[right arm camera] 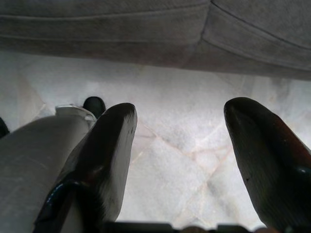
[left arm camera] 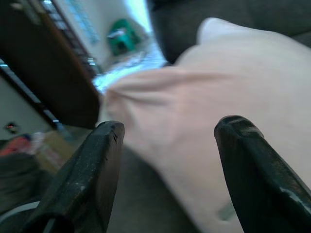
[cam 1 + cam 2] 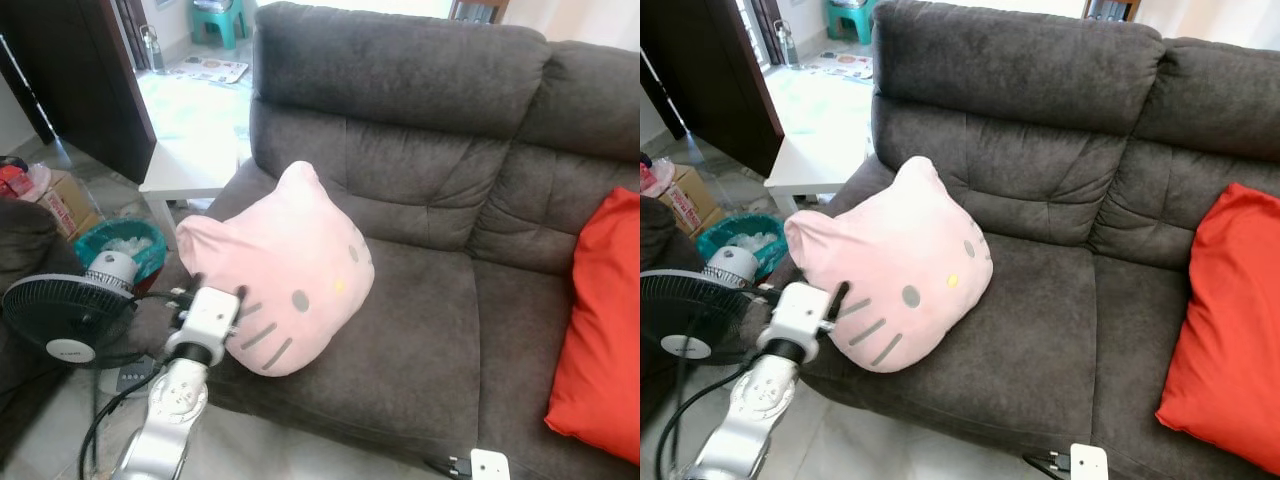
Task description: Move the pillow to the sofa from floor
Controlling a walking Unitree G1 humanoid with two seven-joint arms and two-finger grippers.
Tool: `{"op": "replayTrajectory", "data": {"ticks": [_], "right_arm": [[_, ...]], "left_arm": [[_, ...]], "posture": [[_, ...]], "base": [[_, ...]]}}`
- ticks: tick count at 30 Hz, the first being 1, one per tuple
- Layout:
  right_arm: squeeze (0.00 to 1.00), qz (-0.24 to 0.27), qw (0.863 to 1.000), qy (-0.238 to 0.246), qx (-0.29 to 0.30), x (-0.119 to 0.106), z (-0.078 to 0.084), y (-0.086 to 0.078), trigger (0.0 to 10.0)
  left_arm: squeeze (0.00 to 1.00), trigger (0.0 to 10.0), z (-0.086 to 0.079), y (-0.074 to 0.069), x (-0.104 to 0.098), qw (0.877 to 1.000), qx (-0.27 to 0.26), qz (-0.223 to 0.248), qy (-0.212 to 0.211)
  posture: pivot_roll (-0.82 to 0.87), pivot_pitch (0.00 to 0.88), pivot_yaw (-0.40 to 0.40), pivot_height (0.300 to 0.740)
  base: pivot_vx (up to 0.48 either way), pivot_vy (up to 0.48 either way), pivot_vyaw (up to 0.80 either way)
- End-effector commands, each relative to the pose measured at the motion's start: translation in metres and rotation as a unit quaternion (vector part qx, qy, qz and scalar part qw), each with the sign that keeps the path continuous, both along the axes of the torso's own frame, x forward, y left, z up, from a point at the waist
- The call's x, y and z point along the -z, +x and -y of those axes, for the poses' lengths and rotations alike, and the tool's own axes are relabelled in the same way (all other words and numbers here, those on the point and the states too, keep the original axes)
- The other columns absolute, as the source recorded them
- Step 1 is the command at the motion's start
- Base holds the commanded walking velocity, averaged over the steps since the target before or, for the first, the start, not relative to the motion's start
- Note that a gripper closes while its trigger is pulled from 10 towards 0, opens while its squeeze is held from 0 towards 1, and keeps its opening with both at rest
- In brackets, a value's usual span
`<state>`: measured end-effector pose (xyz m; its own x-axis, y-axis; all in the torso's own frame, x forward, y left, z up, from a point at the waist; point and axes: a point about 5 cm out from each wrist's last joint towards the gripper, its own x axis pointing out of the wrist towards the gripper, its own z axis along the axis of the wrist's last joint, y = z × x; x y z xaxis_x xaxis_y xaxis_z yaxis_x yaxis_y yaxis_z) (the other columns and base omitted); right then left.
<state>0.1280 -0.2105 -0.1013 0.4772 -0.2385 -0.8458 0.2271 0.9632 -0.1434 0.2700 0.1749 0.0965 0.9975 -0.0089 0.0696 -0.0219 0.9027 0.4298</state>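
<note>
The pink cat-face pillow (image 3: 280, 270) is already up on the sofa (image 3: 430, 340), sitting at the left end of the seat cushion, near its front edge and close to the left armrest side; it leans a little, ears up toward the backrest, face turned outward; from where things lie, the main job looks done. The left gripper (image 2: 167, 145) is right beside the pillow's lower left corner; its two black fingers (image 2: 92, 170) stand spread apart with pink fabric in front of them rather than pinched between them, so I'd call it released; whether a fingertip brushes the cover I cannot tell. The right gripper (image 1: 180, 141) hangs low, pointing at the tiled floor (image 1: 170, 160) just before the sofa's base, fingers parted and holding nothing. A red cushion (image 3: 600, 330) rests at the right end of the seat, well apart from the pillow; a standing fan (image 3: 65, 315) is by the left arm. What seems left is only drawing the left arm clear; the pillow sits near the edge and could tip forward if nudged.
</note>
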Motion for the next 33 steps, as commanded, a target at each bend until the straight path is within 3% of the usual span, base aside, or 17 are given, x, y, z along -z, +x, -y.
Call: {"op": "replayTrajectory", "data": {"ticks": [1,6,31,33], "right_arm": [[0.0,0.001,1.0,0.002,0.009,0.0,0.001,-0.002,10.0],[0.0,0.007,1.0,0.008,0.011,0.0,0.0,-0.001,10.0],[0.0,0.014,0.999,0.034,0.015,0.002,-0.007,-0.003,10.0],[0.0,0.016,0.999,0.034,0.015,0.002,-0.007,-0.003,10.0]], "left_arm": [[0.0,10.0,0.001,-0.002,-0.003,1.0,-0.004,0.008,0.004],[0.0,10.0,0.005,0.0,0.0,1.0,0.012,0.003,-0.004],[0.0,10.0,0.004,0.006,-0.001,1.0,0.01,0.0,-0.007],[0.0,10.0,0.002,0.009,0.004,1.0,0.004,-0.02,-0.014]], "posture": [[0.12,0.077,-0.043,0.74],[0.12,0.069,-0.037,0.74],[0.12,0.02,-0.014,0.74],[0.12,0.033,-0.015,0.74]], "base": [[0.0,0.0,0.0],[0.0,0.0,0.0],[-0.303,0.0,0.0],[-0.277,0.0,0.0]]}}
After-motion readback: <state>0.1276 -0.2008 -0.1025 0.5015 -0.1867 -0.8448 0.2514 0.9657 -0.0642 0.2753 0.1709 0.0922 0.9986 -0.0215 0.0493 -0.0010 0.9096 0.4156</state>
